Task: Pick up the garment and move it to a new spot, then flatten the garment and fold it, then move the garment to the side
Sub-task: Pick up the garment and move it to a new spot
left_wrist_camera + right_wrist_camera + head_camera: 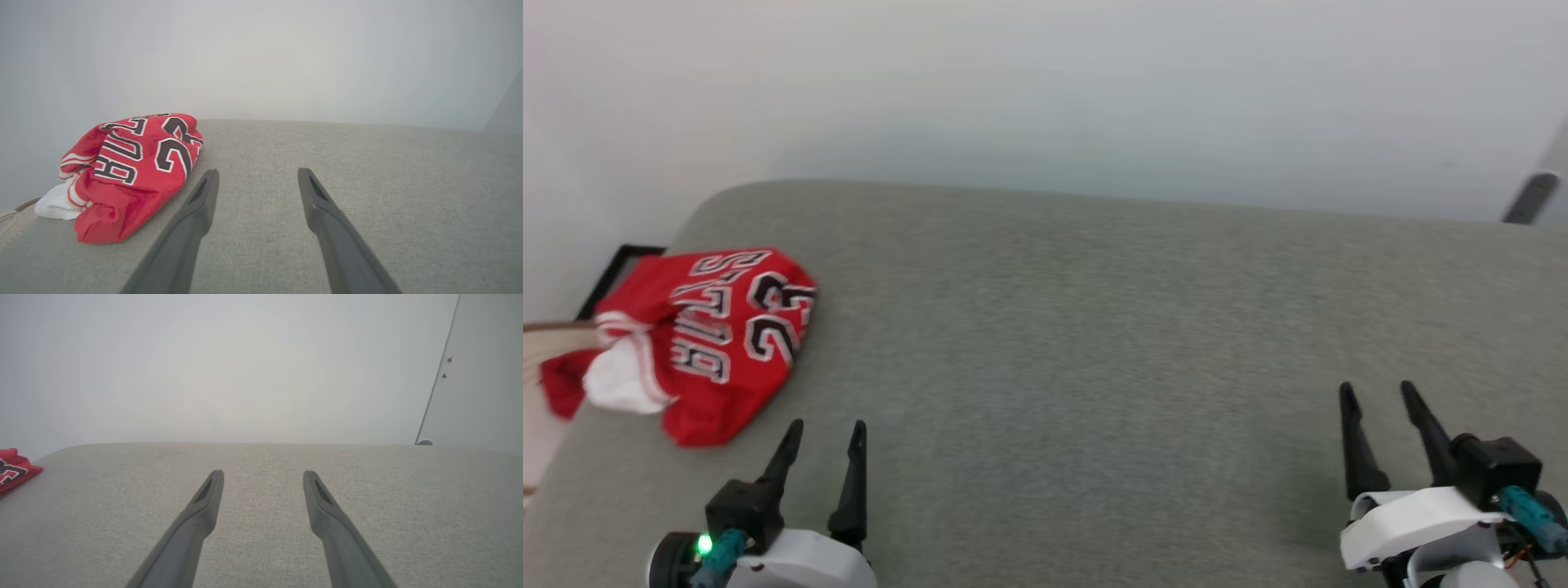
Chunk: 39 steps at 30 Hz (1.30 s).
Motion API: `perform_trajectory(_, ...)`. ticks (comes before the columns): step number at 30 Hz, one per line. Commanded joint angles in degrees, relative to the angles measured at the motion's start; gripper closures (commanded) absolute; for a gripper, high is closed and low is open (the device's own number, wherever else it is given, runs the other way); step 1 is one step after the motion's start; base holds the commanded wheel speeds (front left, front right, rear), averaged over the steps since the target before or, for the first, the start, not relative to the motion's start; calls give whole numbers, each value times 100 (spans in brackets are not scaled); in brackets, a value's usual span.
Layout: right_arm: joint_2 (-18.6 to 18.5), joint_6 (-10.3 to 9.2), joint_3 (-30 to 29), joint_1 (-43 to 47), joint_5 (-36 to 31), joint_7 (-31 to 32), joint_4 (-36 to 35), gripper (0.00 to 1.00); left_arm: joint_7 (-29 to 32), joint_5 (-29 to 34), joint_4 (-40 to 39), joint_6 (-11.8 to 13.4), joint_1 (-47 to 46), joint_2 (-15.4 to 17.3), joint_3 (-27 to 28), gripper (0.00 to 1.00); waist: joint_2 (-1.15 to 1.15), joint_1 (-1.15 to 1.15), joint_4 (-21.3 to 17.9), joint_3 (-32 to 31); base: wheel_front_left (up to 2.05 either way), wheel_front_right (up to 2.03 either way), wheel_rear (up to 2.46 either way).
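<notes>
Four fingers (783,453) spread; one crumpled garment (715,335).

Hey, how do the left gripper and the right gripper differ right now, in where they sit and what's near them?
The left gripper sits close to the crumpled red jersey without touching it; the right gripper is far from it across the grey cushion. The right gripper's tips reach farther up the head view than the left gripper's. Both are open and empty.
</notes>
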Motion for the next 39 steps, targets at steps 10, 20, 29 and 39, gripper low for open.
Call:
perform_trajectory(10, 3, 4, 443, 77, 91, -21, 154, 0, -4, -102, 29, 26, 163, -169, 68, 0, 0, 0, 1831, -143, 0, 0, 0)
perform_trajectory(20, -9, 3, 1449, -687, 234, -17, 588, 0, -4, -370, -555, 300, 605, -323, 550, 0, 0, 0, 2476, 193, 0, 0, 0)
perform_trajectory(29, -178, 3, 2241, -1265, 693, -17, 935, 0, -4, -662, -1194, 640, 1081, -394, 519, 0, 0, 0, 2517, 287, -19, -19, -19)
perform_trajectory(39, -376, 3, 2225, -1081, 895, -17, 749, 0, -4, -719, -1225, 573, 799, -379, 79, 0, 0, 0, 2447, 332, -4, -4, -4)
